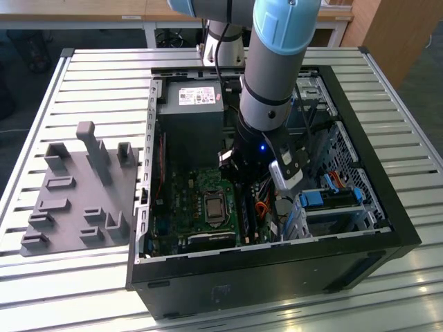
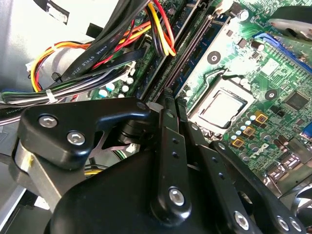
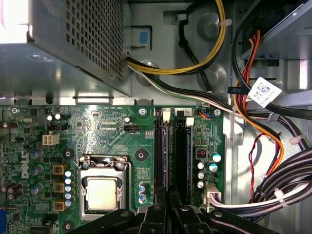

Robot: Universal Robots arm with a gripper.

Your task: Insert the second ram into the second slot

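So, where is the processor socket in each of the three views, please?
Exterior view: the processor socket sits mid-motherboard, on the exterior view's left of the arm.
Second wrist view: the silver square on the motherboard.
First wrist view: the silver square in its metal frame.
Shared landmark: the memory slots alongside it.

Claw (image 2: 168,95) fingertips sit hidden — linkage covers the slots' (image 3: 171,156) near ends.
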